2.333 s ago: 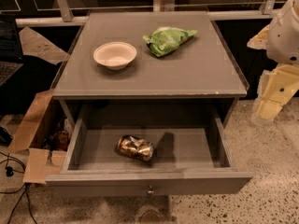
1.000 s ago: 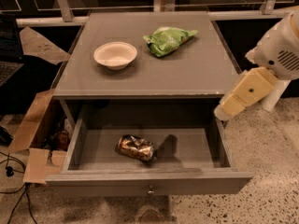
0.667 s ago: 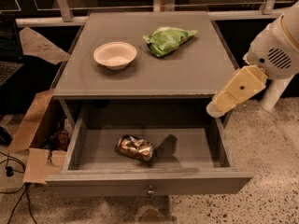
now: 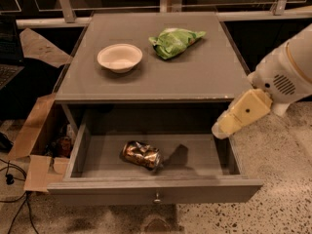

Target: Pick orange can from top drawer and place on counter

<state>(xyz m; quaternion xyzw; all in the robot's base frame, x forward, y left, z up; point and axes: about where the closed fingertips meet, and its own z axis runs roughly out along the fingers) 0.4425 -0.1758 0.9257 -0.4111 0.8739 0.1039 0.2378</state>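
Observation:
The orange can (image 4: 141, 154), dented and shiny, lies on its side in the middle of the open top drawer (image 4: 97, 191), a little left of centre. The drawer is pulled out below the counter (image 4: 204, 72), and its small round knob (image 4: 157, 198) shows on the front. My gripper (image 4: 223, 127), cream-coloured at the end of the white arm (image 4: 287, 74), hangs at the drawer's right side, just above its right wall and below the counter's front right corner. It is to the right of the can, apart from it, and holds nothing that I can see.
A white bowl (image 4: 120, 57) and a green snack bag (image 4: 174, 40) sit on the counter. An open cardboard box (image 4: 34, 145) and cables (image 4: 9, 179) lie on the floor left of the cabinet. Speckled floor lies to the right.
The arm has swung in from the right, and the gripper has moved left and down to the drawer's right wall. The can, bowl and bag have not moved.

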